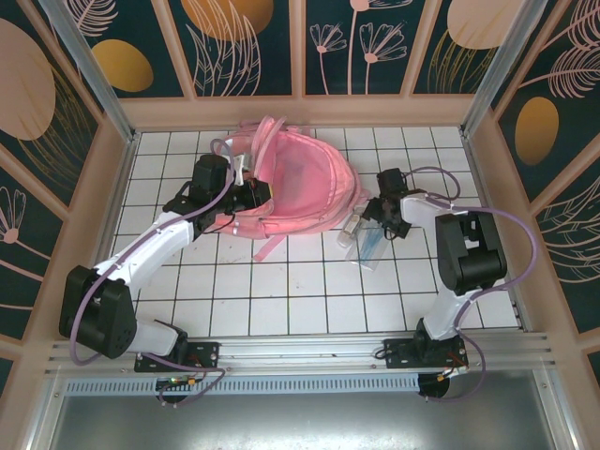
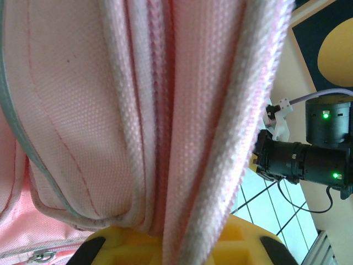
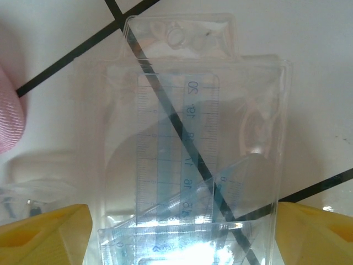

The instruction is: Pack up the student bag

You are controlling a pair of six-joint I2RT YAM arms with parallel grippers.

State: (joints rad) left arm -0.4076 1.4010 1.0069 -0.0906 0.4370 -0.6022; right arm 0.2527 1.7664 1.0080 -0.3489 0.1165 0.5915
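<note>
Left pincer (image 1: 251, 200) is at the left rim of the student bag (image 1: 300, 183). In the left wrist view, a thick pink fabric fold with pale piping runs straight down between the yellow fingers (image 2: 110, 248). The left pincer (image 2: 187, 251) looks clamped on that fold, with the gap narrow and full of cloth. The student bag (image 2: 83, 110) takes up most of that frame. The right arm (image 2: 309, 157) shows past its edge, green LEDs lit.

The bag lies on the white tiled counter (image 1: 281, 291), far centre, between the two arms, with loose straps at its near and far sides.

Right pincer (image 1: 380, 223) is just off the bag's right side, low over a clear plastic ruler pack (image 1: 364, 242) lying flat on the counter, close to the bag's right edge. In the right wrist view, the right pincer (image 3: 185, 243) is spread wide and straddles the ruler pack (image 3: 187, 83). One yellow finger (image 3: 44, 232) sits at each long edge. They are at or touching the pack's sides, but I cannot tell whether they squeeze it.

Inside the pack there is a clear blue ruler (image 3: 190, 127) with "20" at the far end, and a second clear piece crosses it lower down. A corner of the student bag (image 3: 8, 110) shows at that frame's left edge, apart from the pack. Bare counter (image 3: 314, 55) lies to the right.
</note>
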